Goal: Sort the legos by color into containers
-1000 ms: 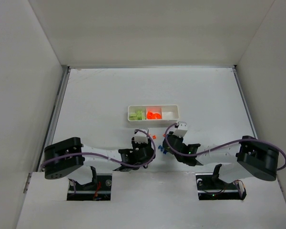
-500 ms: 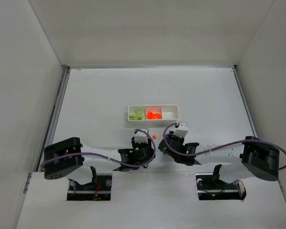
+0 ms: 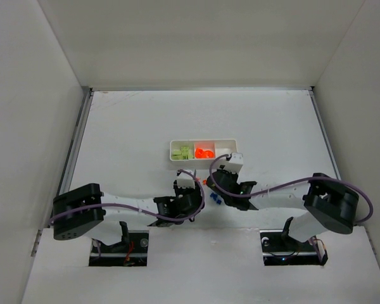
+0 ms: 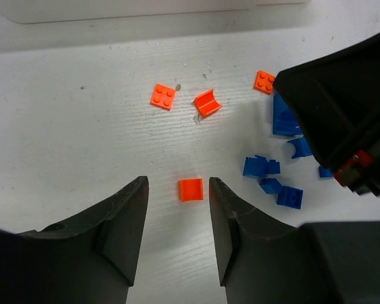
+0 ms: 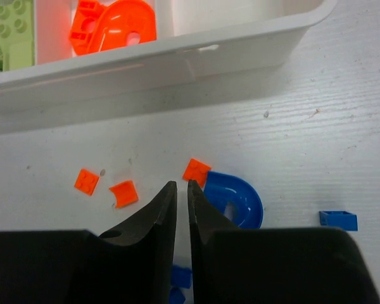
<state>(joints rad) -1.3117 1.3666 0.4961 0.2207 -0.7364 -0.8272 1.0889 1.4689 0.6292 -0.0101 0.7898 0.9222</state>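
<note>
In the left wrist view my left gripper [image 4: 177, 183] is open low over the table, with a small orange lego [image 4: 190, 189] lying between its fingertips, near the right one. Other orange legos [image 4: 163, 96] and a cluster of blue legos [image 4: 272, 177] are scattered ahead and to the right. My right gripper [image 5: 182, 185] is shut with nothing between its fingers. A blue arch lego [image 5: 237, 199] lies by its right fingertip, partly hidden. The white three-compartment tray [image 5: 177, 63] holds green legos [image 5: 12, 31] and orange legos [image 5: 117, 22].
From above, the tray [image 3: 204, 161] sits mid-table just beyond both grippers, and the loose legos [image 3: 215, 199] lie between the two wrists. My right arm's black body [image 4: 342, 114] crowds the right side of the left wrist view. White walls enclose the table.
My right arm has swung forward and left toward the tray, with its wrist now close to the tray's right end. The left arm has hardly moved and stays open.
</note>
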